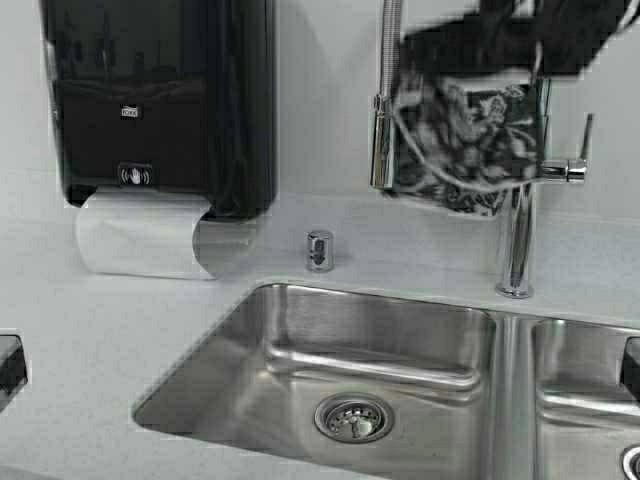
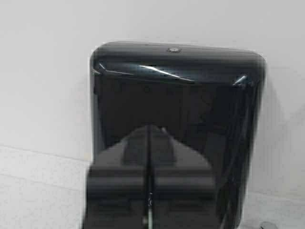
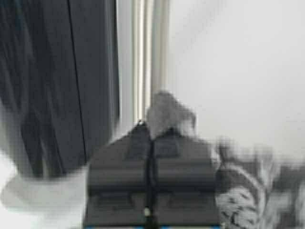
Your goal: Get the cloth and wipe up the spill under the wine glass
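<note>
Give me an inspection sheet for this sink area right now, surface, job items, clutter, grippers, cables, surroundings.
Surface: pale countertop around a steel double sink; no spill seen.
Job's things: cloth hangs at the faucet, pinched in the right gripper; wine glass not seen.
Clutter: small chrome fitting behind the sink.
Grippers: left gripper closed, empty, facing the paper towel dispenser; right closed on cloth.
Cables: nothing seen.
Surroundings: white wall; paper sheet hanging from dispenser.
</note>
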Robot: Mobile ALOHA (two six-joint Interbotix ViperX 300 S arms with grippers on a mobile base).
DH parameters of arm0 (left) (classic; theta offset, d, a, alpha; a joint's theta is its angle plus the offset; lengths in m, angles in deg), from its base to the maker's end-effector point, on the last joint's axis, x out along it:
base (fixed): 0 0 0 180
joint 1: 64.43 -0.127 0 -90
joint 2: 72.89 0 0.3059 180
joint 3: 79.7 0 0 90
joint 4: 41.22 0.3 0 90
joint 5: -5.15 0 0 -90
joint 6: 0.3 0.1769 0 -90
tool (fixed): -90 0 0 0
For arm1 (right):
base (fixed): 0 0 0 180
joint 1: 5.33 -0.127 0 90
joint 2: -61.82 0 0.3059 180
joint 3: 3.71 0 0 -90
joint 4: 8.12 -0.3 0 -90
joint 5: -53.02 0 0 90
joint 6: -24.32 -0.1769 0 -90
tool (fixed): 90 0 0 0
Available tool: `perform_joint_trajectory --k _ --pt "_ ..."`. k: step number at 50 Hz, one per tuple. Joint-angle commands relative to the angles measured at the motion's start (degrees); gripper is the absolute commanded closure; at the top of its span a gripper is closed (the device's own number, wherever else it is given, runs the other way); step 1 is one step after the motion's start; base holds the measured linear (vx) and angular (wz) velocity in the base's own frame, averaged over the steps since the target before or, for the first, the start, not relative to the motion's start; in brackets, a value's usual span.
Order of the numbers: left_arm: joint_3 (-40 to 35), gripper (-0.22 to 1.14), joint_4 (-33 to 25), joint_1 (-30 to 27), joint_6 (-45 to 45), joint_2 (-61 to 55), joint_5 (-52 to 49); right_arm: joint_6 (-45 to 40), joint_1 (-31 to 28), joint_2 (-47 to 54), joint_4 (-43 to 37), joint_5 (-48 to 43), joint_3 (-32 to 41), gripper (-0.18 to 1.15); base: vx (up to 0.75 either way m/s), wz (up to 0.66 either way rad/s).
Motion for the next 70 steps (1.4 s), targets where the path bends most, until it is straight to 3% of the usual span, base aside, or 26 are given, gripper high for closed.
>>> perform_joint_trajectory --k 1,25,44,56,70 --pt "-0.35 0.89 0.00 -0.09 0.00 -0.44 0.26 1.14 -0.18 -7.91 0.70 3.96 4.22 0.88 -0.06 0.00" --pt "-0.18 0.89 -0.09 0.00 -0.26 -0.35 0.26 2.90 -1.14 -23.12 4.13 15.91 14.94 0.88 -0.08 0.02" --pt "0.26 0.89 -0.09 0.00 -0.35 1.23 -1.41 2.90 -8.17 -31.20 4.48 24.17 11.07 0.88 -0.07 0.03" --pt "0.44 0.89 -0.35 0.00 -0.44 1.58 -1.67 2.90 -8.79 -34.19 4.48 26.81 6.42 0.88 -0.07 0.07" --pt "0.44 0.89 -0.44 0.00 -0.44 1.67 -1.85 3.16 -8.79 -34.19 4.48 26.81 5.89 0.88 -0.12 0.08"
